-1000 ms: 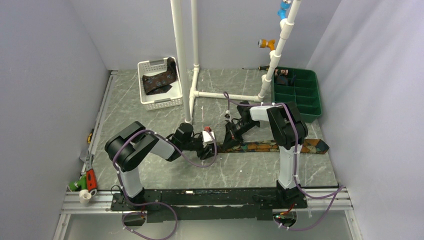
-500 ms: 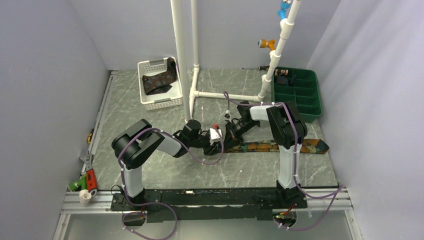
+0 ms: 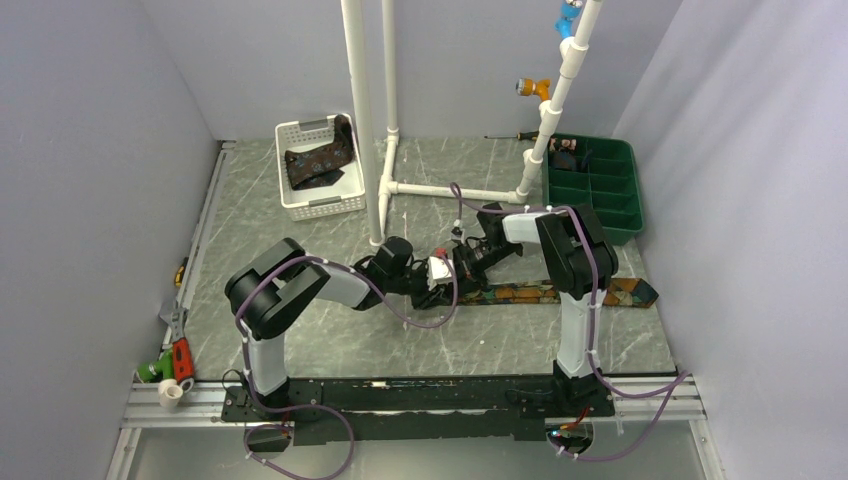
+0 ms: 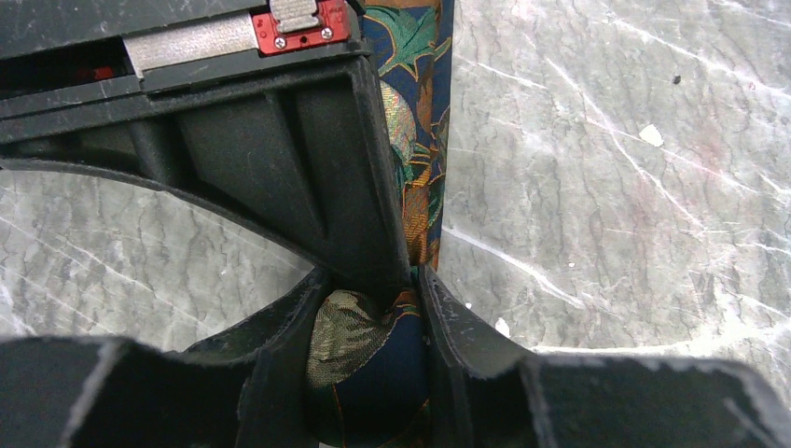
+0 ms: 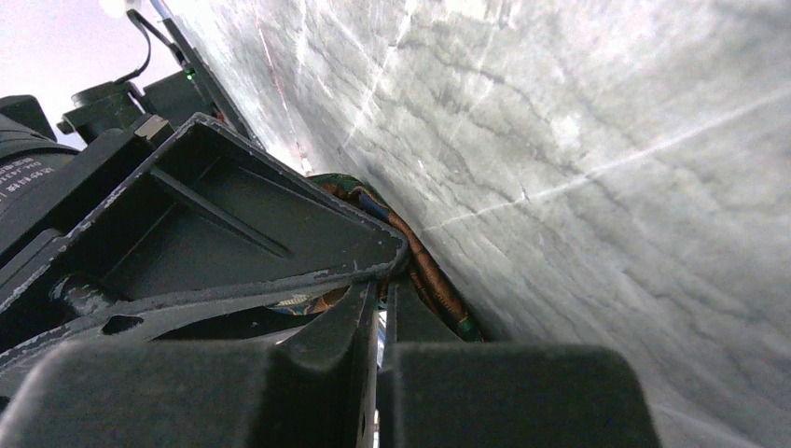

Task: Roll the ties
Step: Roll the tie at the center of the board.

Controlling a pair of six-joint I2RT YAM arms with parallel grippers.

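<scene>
A dark tie with an orange and teal pattern (image 3: 560, 292) lies flat across the right half of the table. Its left end is bunched into a small roll (image 4: 373, 364). My left gripper (image 3: 440, 272) is shut on this roll, one finger on each side (image 4: 370, 291). My right gripper (image 3: 465, 265) meets it from the other side. Its fingers (image 5: 381, 291) are almost shut, pinching the tie's end (image 5: 431, 278) at the roll; one black finger (image 4: 280, 159) reaches between my left fingers. A second patterned tie (image 3: 318, 163) lies in the white basket.
The white basket (image 3: 300, 205) stands at the back left. A white pipe frame (image 3: 365, 120) rises just behind the grippers. A green compartment tray (image 3: 600, 225) sits at the back right. Hand tools (image 3: 175, 355) lie at the left edge.
My left gripper has moved right and slightly back, up to the right gripper at the tie's left end. The right arm has barely moved.
</scene>
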